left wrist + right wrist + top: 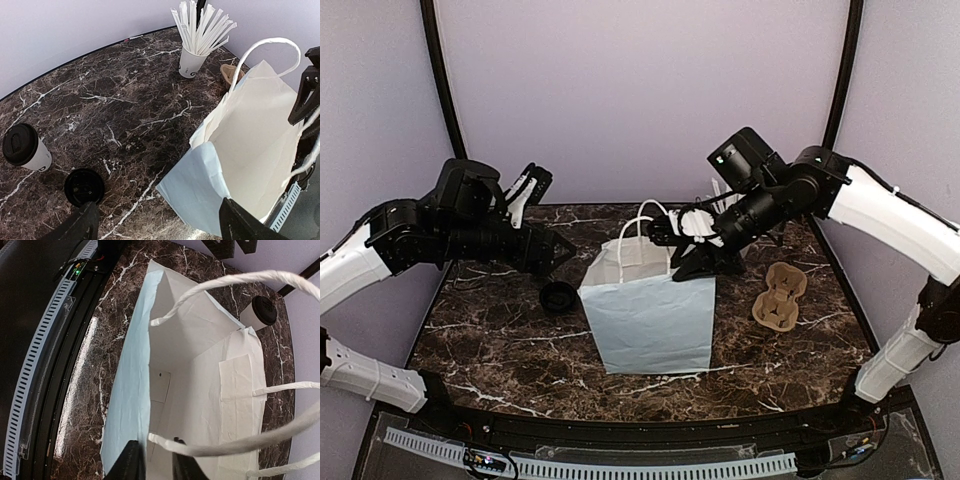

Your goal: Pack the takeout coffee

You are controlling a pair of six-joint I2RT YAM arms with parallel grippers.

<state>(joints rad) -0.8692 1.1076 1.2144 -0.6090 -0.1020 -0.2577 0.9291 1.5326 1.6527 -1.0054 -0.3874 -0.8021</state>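
Right fingers (131, 462) ajar by bag handle (225, 445); cup (27, 150) lettering illegible

Perhaps "G" on stick cup (191, 65)

The left gripper (160, 226) and right gripper (159, 460) are moulded in black; behind the jaws, white arm shells (892, 216) are fitted.
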